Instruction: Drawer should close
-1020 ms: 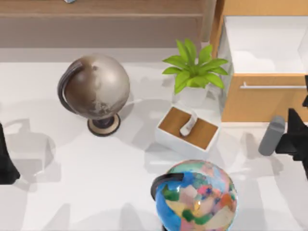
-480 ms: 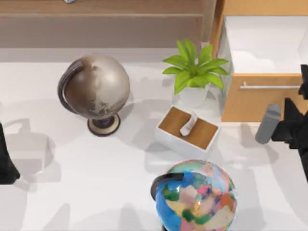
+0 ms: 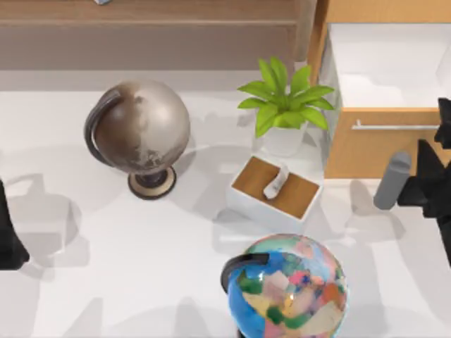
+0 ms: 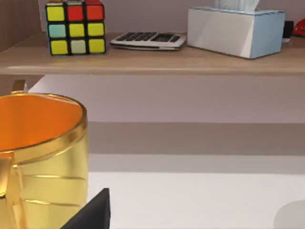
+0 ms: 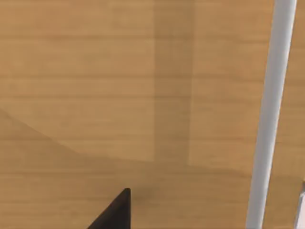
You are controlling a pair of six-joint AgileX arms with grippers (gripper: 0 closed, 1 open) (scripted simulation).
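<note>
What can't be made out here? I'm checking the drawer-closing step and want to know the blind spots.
- Right gripper, top view: cut by the picture's right edge, so finger state is unreadable.
- Drawer, right wrist view: too close; wood front and silver handle fill it, contact unclear.
- Left gripper, top view: cut by the left edge.
- Colourful globe: base cut by the bottom edge.

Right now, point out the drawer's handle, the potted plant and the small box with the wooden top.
drawer handle (image 3: 394, 127): top view, middle of the silver bar on the tan front.
potted plant (image 3: 284, 102): top view, on its green leaves.
small box (image 3: 261, 180): top view, bare brown top, left of the white piece.
</note>
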